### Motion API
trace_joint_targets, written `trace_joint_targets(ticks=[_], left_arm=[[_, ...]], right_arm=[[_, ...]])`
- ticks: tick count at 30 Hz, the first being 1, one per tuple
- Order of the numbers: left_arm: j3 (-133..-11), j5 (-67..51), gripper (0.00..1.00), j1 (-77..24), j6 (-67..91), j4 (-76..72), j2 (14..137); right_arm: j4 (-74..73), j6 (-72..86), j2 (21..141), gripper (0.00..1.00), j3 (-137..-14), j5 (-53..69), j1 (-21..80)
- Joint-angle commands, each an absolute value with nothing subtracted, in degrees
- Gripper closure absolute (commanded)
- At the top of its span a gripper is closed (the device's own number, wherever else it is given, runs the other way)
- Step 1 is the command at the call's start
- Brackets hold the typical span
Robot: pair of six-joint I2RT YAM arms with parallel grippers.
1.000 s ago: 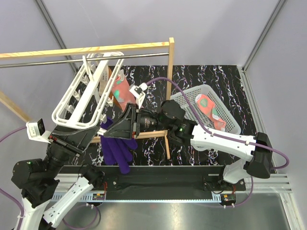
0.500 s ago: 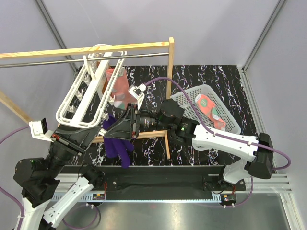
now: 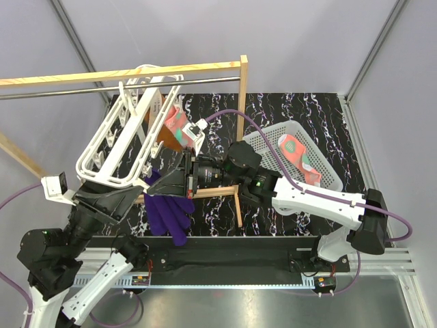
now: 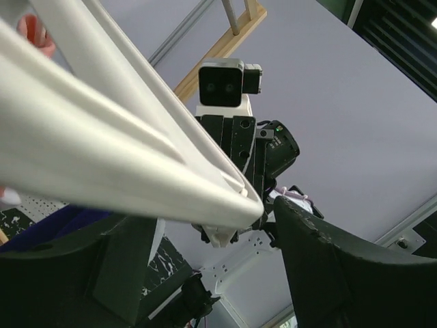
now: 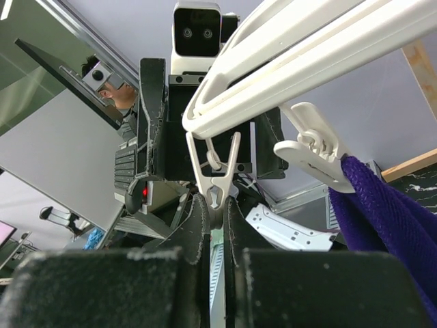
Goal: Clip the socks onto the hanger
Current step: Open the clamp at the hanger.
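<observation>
Moved: left jaws wider than a second ago, right jaws now closed; hanger hardly moved.
Basket: right side of the bench, one coral sock inside.
Hanger load: second coral sock at the far end, purple glove at the near end.
Left gripper: spread, hanger's near corner between the fingers.
Right gripper: pressed together, pinching a clip under the hanger.
</observation>
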State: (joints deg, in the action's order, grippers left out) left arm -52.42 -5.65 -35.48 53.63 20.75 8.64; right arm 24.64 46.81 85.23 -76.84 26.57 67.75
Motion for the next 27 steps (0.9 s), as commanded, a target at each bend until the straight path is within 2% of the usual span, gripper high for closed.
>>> trace_joint_targets(ticks=[1, 7, 16, 20, 24, 25, 26, 27], left_arm=[[-54.1, -4.1, 0.29, -35.5, 53.8, 21.7, 7.2], [-55.3, -4.9, 0.46, -35.3, 53.6, 21.6, 9.2], [-54.8, -5.4, 0.55, -35.0, 54.1, 20.0, 10.6], [-55.0, -5.3, 0.68, -34.9, 54.0, 19.7, 11.2], [-55.4, -3.4, 1.00, -34.8, 53.5, 20.9, 11.3], [-55.4, -3.3, 1.00, -34.9, 53.6, 21.1, 11.4], [-55.4, -3.3, 1.00, -34.9, 53.4, 21.3, 11.4], [-55.5, -3.2, 1.00, -34.8, 53.3, 21.9, 11.5]], right_arm=[[27.3, 47.2, 84.8, 1.00, -77.2, 25.0, 67.4], [27.7, 47.5, 85.3, 1.00, -77.2, 25.2, 67.4], [28.4, 48.1, 85.7, 1.00, -77.3, 25.8, 67.4], [28.5, 48.3, 85.7, 1.00, -77.1, 25.9, 67.4], [27.1, 47.6, 85.1, 1.00, -76.6, 25.4, 67.4], [26.2, 46.4, 84.7, 0.93, -76.1, 24.9, 67.4], [23.9, 45.6, 84.2, 0.70, -75.8, 23.2, 67.5], [22.6, 44.1, 83.1, 0.55, -75.3, 22.2, 67.4]])
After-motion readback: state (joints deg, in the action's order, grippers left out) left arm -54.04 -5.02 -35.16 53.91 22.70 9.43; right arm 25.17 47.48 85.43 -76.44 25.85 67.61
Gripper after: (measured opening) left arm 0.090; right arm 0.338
